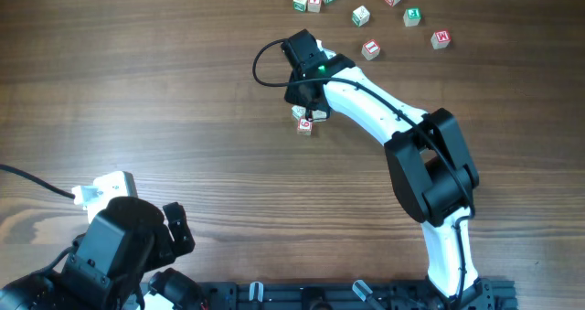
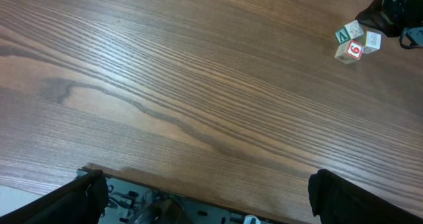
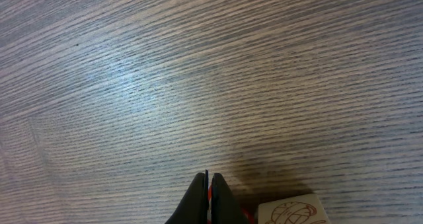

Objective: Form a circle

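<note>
We saw R fingers (image 3: 197,201) pinched shut just beside the three-cube clump (image 2: 355,43) on the desk (image 1: 137,90); L fingers (image 2: 82,194) spread wide.

Three small whitish wooden letter cubes (image 1: 304,120) with red and green markings sit touching in a tight clump, no ring, just beside the right gripper (image 1: 307,107) tips.

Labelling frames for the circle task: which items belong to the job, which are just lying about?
Job: clump of three letter cubes; right gripper, shut, at the clump; loose letter cubes at the far edge, likely stock.
Idle: left gripper, open, over bare table near the base.
</note>
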`<state>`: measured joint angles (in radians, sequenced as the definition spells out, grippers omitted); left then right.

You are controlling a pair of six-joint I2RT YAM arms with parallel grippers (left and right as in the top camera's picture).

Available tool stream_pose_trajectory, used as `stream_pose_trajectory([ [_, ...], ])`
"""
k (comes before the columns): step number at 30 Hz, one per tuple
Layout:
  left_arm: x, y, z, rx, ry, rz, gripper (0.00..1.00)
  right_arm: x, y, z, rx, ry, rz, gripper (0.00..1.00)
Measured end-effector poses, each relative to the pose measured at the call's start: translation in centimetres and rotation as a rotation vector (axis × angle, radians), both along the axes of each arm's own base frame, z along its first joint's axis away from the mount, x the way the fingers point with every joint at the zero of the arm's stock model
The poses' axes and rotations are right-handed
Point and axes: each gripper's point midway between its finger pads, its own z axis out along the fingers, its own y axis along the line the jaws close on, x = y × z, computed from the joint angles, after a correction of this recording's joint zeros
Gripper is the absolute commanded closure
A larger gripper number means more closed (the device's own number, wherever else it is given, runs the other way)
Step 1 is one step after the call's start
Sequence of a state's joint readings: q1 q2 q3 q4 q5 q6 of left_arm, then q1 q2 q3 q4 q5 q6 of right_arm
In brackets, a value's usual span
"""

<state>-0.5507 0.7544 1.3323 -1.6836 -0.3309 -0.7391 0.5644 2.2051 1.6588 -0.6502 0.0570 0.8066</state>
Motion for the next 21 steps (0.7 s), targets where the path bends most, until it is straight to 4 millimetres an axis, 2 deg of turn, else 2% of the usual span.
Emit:
stream_pose_trajectory([
  [12, 0.0, 0.0, 0.0, 0.0, 0.0, 0.0, 0.0, 0.8, 0.4, 0.4, 0.02, -0.037, 0.006, 0.95],
  [15, 0.0, 0.0, 0.0, 0.0, 0.0, 0.0, 0.0, 0.8, 0.1, 0.3, 0.011, -0.031, 0.0, 0.96],
  [18, 0.0, 0.0, 0.0, 0.0, 0.0, 0.0, 0.0, 0.5, -1.2, 0.1, -0.042, -0.018, -0.018, 0.95],
  [20, 0.0, 0.0, 0.0, 0.0, 0.0, 0.0, 0.0, 0.2, -1.8, 0.9, -0.066, -0.022, -0.03, 0.95],
  [21, 0.0, 0.0, 0.0, 0.0, 0.0, 0.0, 0.0, 0.1, -2.1, 2.1, -0.067, -0.032, -0.043, 0.95],
])
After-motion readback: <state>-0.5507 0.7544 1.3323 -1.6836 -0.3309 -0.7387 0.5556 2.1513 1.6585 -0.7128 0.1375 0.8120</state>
